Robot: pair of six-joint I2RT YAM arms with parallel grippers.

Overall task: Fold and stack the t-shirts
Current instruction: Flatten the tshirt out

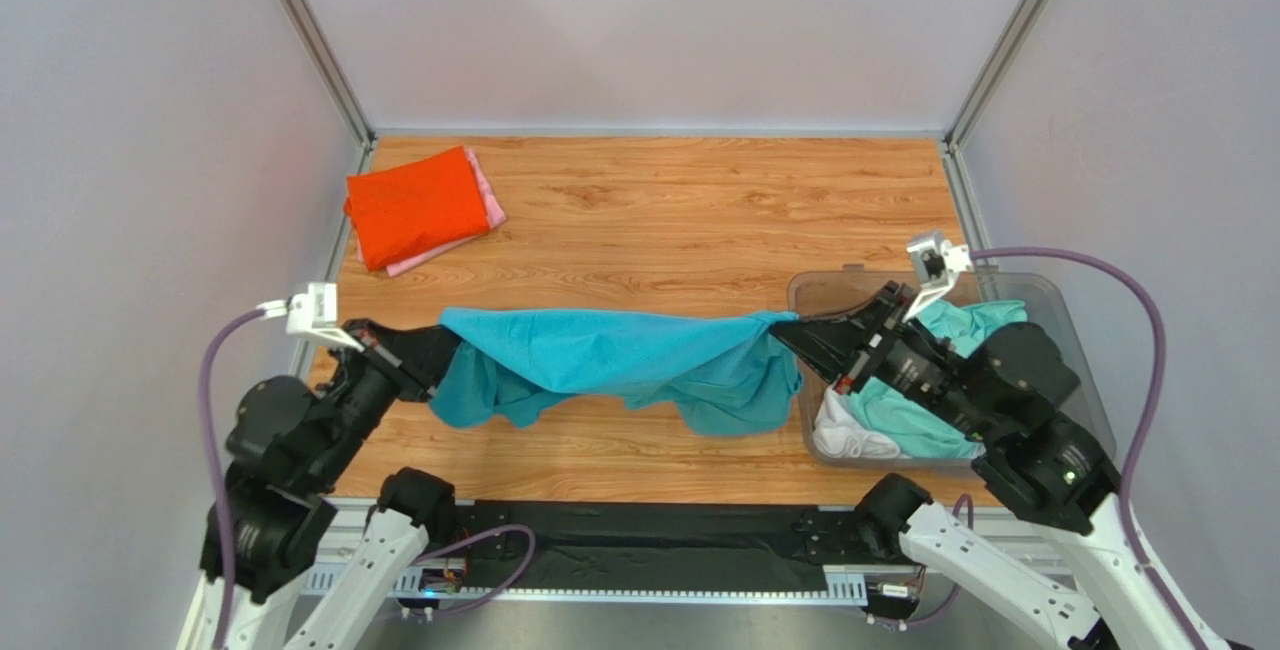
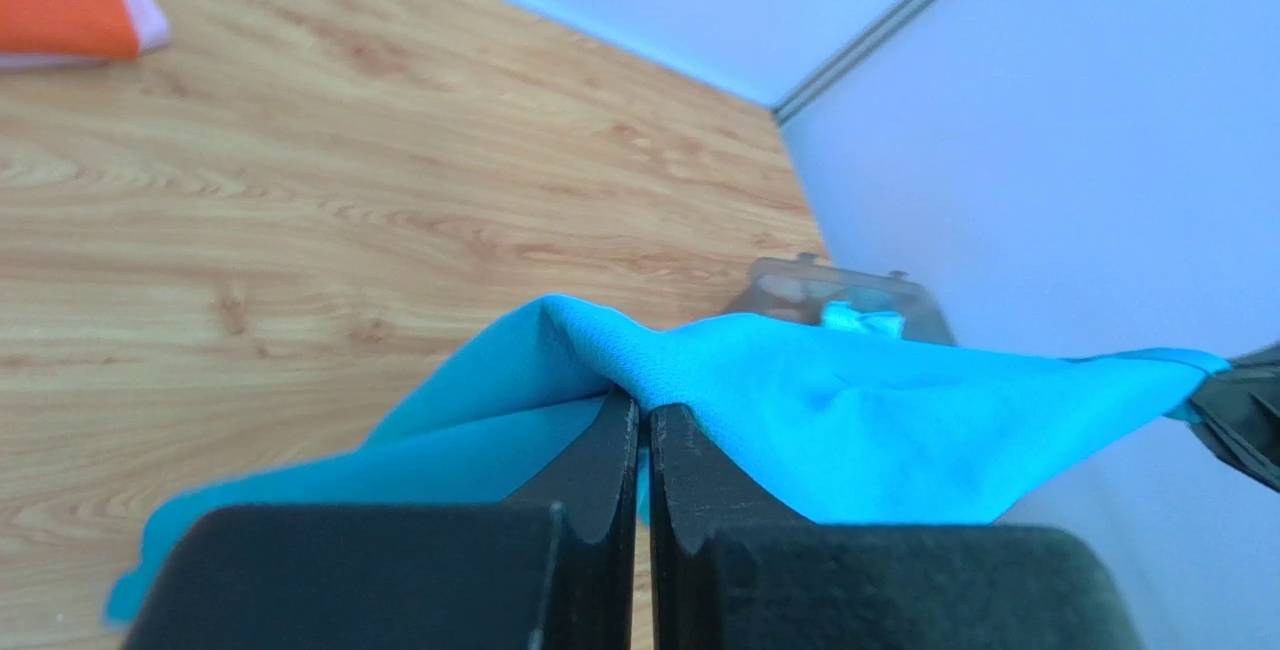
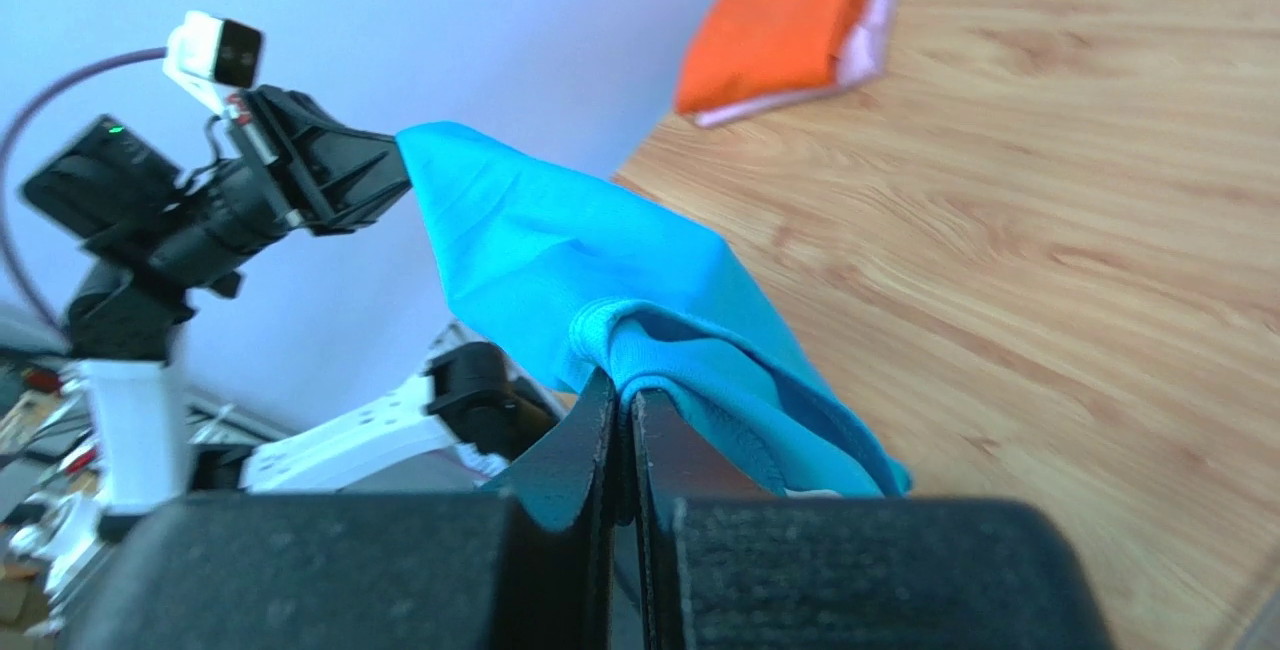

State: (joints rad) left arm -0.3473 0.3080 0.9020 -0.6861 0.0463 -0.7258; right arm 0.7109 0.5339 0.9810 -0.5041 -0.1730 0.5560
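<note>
I see the teal t-shirt [image 1: 616, 358] strung across the middle of the top view, sagging between both claws. The left gripper [image 1: 433, 347] is pinched tight on its left end and the right gripper [image 1: 792, 331] on its right end. An orange-red shirt [image 1: 413, 205] lies folded on a pink shirt [image 1: 484, 200] at upper left. A mint-green shirt [image 1: 920, 419] sits in the clear bin [image 1: 827, 290] at lower right.

Teal shirt [image 1: 616, 358], orange-red shirt [image 1: 416, 206], and wood-grain table [image 1: 676, 200].

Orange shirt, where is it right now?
In the top view the folded orange shirt lies at the table's far left corner, on top of a pink shirt, behind the stretched-out teal shirt.
</note>
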